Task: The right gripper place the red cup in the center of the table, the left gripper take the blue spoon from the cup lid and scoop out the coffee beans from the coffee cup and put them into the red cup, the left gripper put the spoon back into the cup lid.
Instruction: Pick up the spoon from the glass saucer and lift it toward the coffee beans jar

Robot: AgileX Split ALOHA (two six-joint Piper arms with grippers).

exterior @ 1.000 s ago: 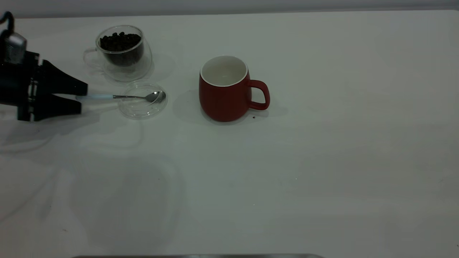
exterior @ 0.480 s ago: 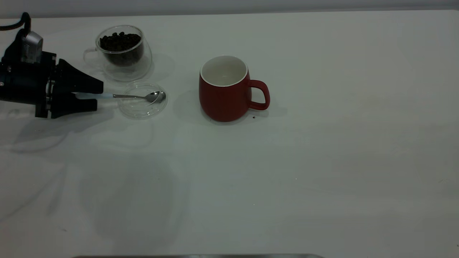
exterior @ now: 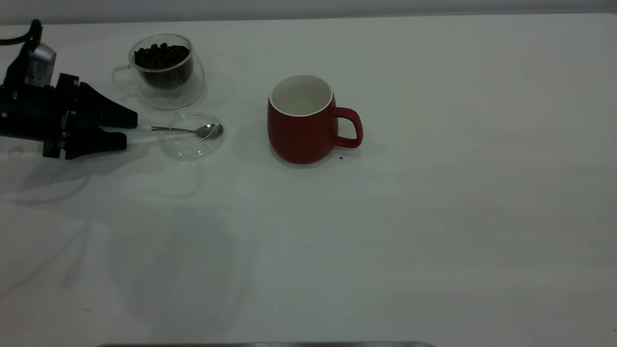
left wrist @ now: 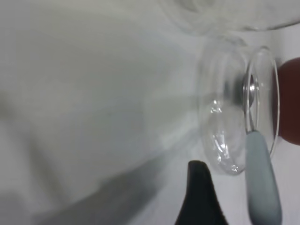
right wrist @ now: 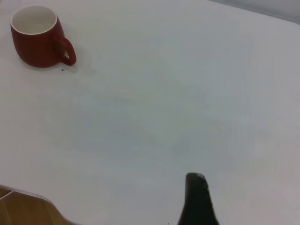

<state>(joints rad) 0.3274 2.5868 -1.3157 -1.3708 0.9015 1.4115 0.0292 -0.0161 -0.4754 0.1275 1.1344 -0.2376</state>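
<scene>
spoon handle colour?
Pale light blue on the blue spoon, with a shiny metal neck and bowl. Shows best in the left wrist view.

red cup point(exterior: 301, 126): one
coffee cup point(exterior: 164, 72): one
cup lid point(exterior: 192, 136): one
blue spoon point(exterior: 185, 129): one
coffee beans point(exterior: 161, 57): one heap

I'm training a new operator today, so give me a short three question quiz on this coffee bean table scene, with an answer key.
1. True or false: the red cup already holds coffee beans.
2. Where does the bowl of the blue spoon rest?
A. in the coffee cup
B. in the cup lid
C. on the bare table
3. Fill in: the left gripper has its fingers either side of the spoon's ____.

Key
1. False; its white inside is empty.
2. B
3. handle

The right gripper is away from the cups.
</scene>
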